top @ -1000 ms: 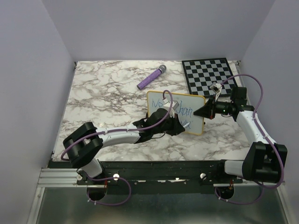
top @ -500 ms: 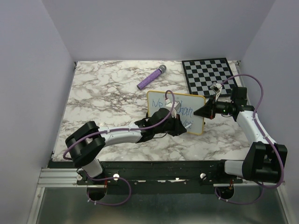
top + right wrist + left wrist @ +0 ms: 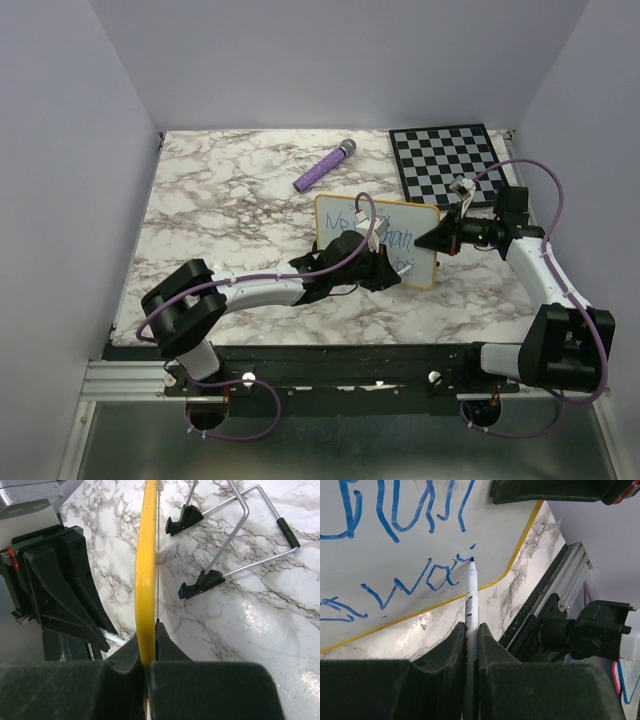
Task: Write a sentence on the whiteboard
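The whiteboard [image 3: 405, 216], yellow-framed, stands tilted on its wire stand mid-table. Blue lettering of the sentence [image 3: 410, 582] runs over it in two lines; the lower line reads roughly "awai". My left gripper [image 3: 471, 629] is shut on a thin white marker [image 3: 471, 597]. The marker's dark tip rests on the board just right of the last letter. In the top view the left gripper [image 3: 385, 268] covers the board's lower part. My right gripper [image 3: 148, 639] is shut on the board's yellow frame [image 3: 147, 555] at its right edge, also seen from above [image 3: 438, 240].
A purple cylinder with a grey end [image 3: 324, 166] lies behind the whiteboard. A black-and-white checkered board [image 3: 445, 160] lies at the far right corner. The stand's wire legs with black feet [image 3: 201, 582] spread behind the whiteboard. A metal rail [image 3: 555, 595] runs along the near table edge.
My left gripper with the marker has shifted slightly right along the lower line of writing. The right gripper and the whiteboard have stayed put.
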